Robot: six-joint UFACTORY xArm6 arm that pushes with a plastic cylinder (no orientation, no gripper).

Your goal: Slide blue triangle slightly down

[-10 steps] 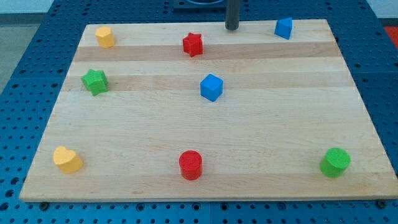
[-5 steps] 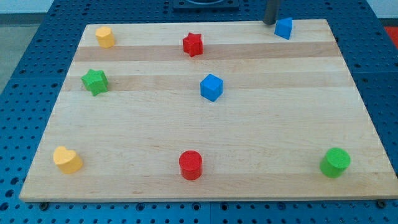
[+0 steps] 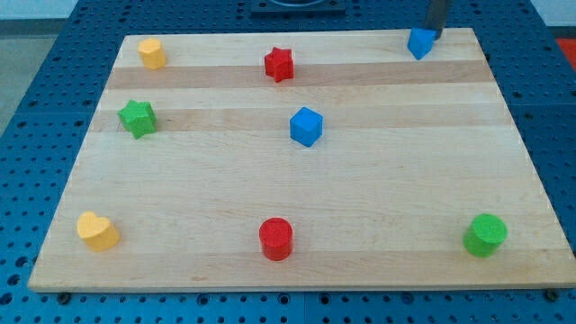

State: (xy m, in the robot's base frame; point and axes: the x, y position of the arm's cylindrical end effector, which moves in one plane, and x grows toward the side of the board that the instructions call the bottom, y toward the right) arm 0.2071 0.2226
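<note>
The rod has slid right along the board's (image 3: 504, 135) top edge; my tip (image 3: 436, 35) now touches the blue triangle (image 3: 419, 43) near the top right corner. It has no fingers.

The dark straight rod is running off the far edge of the picture, so only its lower length is showing. My tip (image 3: 436, 33) is sitting at the far right corner of the small blue triangle block (image 3: 419, 43), and whether the two are touching is too fine to tell.
</note>
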